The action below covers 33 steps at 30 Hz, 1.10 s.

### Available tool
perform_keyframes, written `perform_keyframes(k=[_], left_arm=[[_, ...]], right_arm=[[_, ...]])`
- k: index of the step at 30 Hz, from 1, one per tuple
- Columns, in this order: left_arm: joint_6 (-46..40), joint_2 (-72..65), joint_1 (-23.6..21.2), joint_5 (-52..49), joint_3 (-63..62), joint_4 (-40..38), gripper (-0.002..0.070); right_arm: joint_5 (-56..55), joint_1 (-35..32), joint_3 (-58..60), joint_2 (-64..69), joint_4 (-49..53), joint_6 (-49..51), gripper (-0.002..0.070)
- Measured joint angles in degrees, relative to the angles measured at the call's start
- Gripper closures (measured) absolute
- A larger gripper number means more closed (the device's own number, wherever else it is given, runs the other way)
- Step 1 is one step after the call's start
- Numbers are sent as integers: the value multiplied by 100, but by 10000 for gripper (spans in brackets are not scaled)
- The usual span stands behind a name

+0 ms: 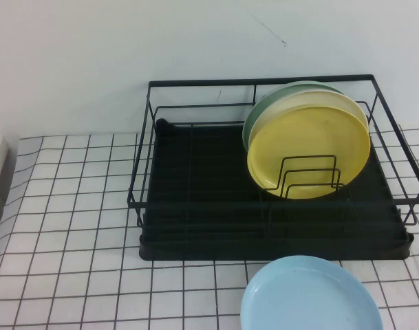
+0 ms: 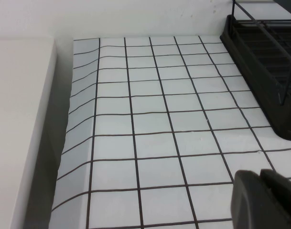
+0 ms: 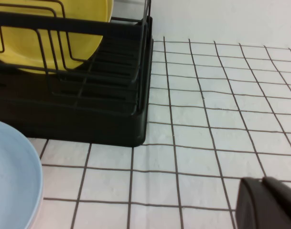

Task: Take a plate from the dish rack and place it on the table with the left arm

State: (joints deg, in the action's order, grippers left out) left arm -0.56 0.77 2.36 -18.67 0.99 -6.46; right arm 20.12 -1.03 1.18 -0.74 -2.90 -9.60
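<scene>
While dividers cross it, plate (image 1: 309, 148) stays racked.

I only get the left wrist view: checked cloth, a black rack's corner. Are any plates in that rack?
Observer: Yes, a round yellow plastic plate stands upright in the black wire dish rack, foremost of three.
Operator: What's behind it?
Observer: A cream plate, then a green one.
Operator: Anything on the table?
Observer: A light blue plate lies flat before the rack, near the right gripper; the shut left gripper hovers left of the rack.
</scene>
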Motion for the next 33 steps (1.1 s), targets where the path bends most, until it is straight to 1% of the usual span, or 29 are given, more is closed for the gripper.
perform_keyframes(k=[30,33], left_arm=[[0,0,0,37,0,70,678],[0,0,0,64,0,-35,678]], right_arm=[[0,0,0,0,0,0,678],[0,0,0,0,0,0,678]])
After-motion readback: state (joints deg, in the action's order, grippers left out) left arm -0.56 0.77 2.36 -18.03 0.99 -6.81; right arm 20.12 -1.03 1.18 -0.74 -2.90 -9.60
